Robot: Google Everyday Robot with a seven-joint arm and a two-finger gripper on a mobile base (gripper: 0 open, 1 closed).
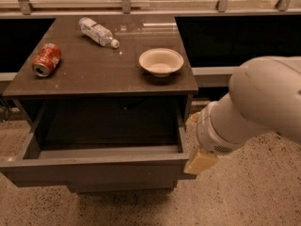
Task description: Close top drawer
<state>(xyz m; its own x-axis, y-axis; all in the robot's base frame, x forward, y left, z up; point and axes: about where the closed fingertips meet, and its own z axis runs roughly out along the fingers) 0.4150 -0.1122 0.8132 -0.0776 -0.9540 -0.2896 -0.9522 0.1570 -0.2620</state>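
The top drawer (94,169) is pulled far out of the grey cabinet; its plain grey front faces me and its inside (108,121) is dark and looks empty. My gripper (200,163) hangs from the big white arm (254,112) at the right. Its beige tip sits right at the right end of the drawer front, touching or nearly touching the corner. The arm hides most of the gripper.
On the cabinet top (94,74) lie a crushed red can (46,59), a clear plastic bottle (98,31) on its side and a white bowl (161,61). A lower drawer front (122,188) shows under the open one. Speckled floor lies all around, with dark low shelves behind.
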